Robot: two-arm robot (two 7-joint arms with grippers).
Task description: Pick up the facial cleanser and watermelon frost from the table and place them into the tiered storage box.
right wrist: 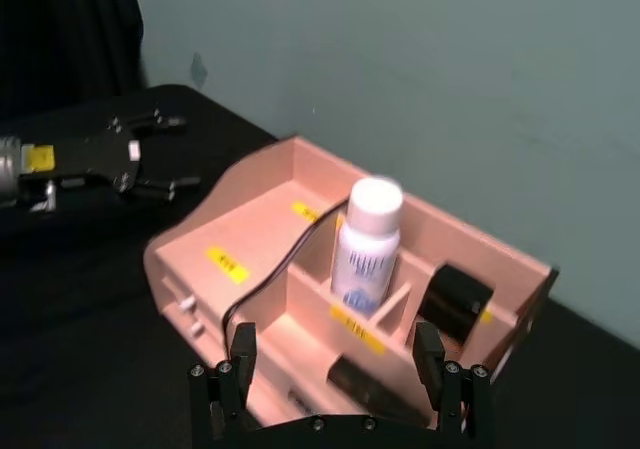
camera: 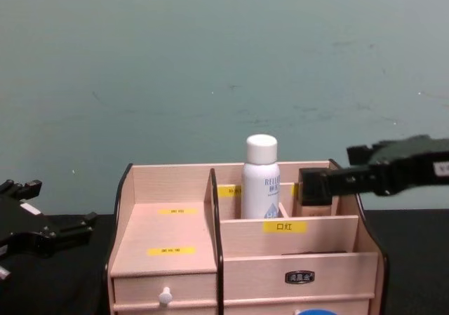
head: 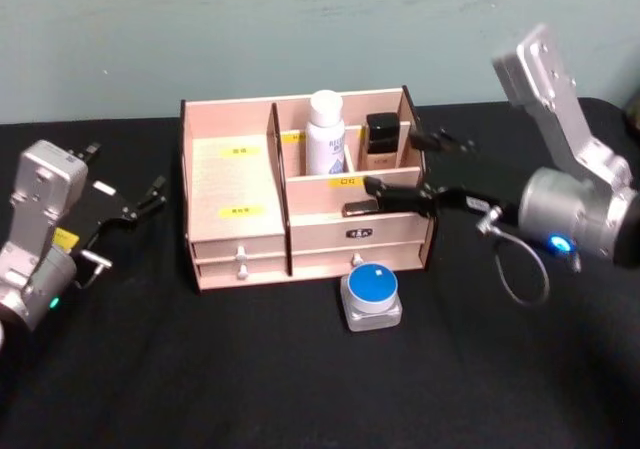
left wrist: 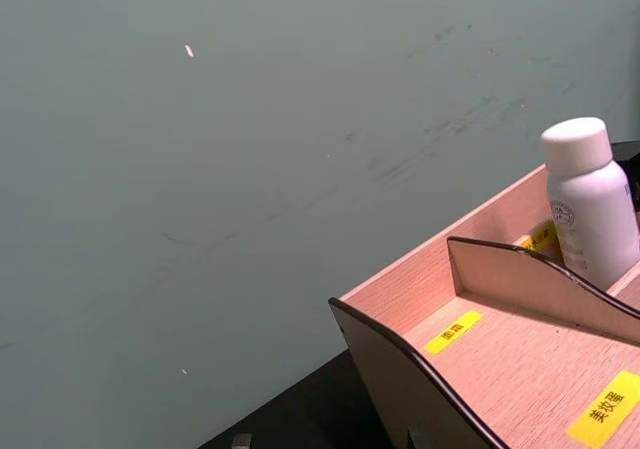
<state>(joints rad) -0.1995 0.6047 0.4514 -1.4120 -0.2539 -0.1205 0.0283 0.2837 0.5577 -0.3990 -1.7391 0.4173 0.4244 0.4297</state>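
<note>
Now: R tool (right wrist: 335, 336) splayed wide, empty

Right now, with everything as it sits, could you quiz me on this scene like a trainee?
1. True or false: the facial cleanser stands upright inside the tiered storage box.
2. Where is the watermelon frost? A) inside the box B) on the table in front of the box C) on top of the cleanser
3. Fill in: the right gripper hovers over the box with its fingers ____.

Key: 1 true; 2 B; 3 open. The left gripper sits open to the left of the box.
</note>
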